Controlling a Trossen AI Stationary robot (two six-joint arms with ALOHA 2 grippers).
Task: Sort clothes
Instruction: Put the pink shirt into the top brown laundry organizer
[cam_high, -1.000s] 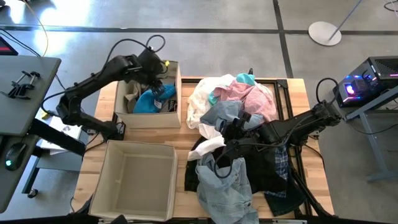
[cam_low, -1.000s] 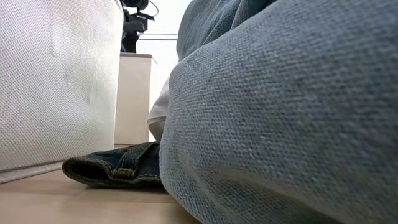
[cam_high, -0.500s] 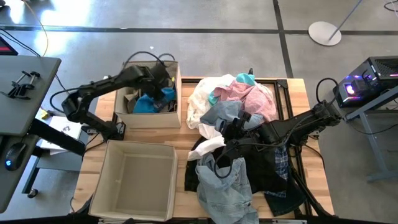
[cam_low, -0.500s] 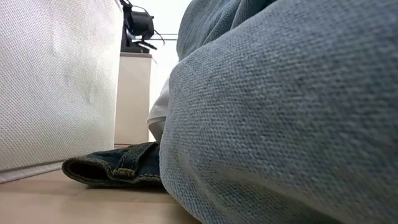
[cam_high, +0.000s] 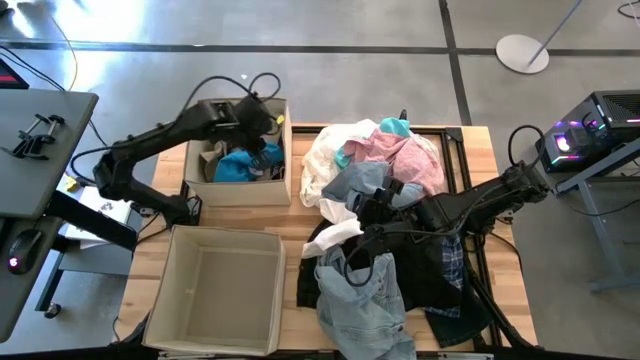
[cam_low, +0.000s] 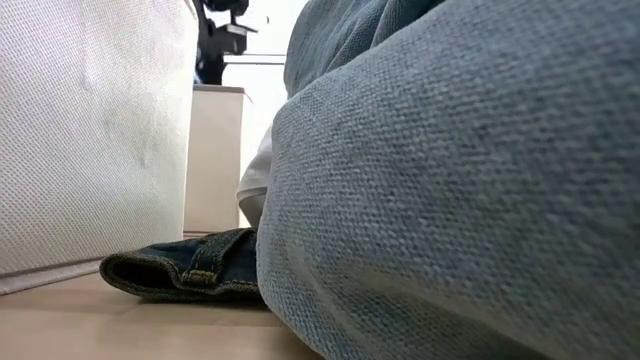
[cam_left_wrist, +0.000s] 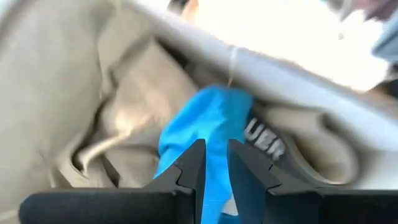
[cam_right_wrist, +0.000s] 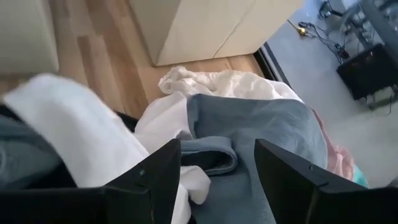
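Note:
The clothes lie in a heap on the table's right half: white, pink, grey-blue, black, plaid and pale denim. A turquoise garment and a beige one lie in the far beige bin. My left gripper is above that bin, its fingers nearly together on the turquoise garment. My right gripper is open low over the heap's middle, above a grey-blue garment and a white one, touching nothing. My left gripper pinches a fold of the turquoise garment between its two fingers, coming from above and pointing down into the far bin. The rest of the garment lies in the bin on the beige garment; one layer or several, I cannot tell.
A second beige bin stands at the table's near left with nothing showing inside. In the low view pale denim fills the right side, a dark denim hem lies on the table, and the near bin's wall stands at the left.
My left gripper has dipped down into the far bin toward its right wall, then come up a little. It has closed on the turquoise garment, which already lay on the clothes inside.

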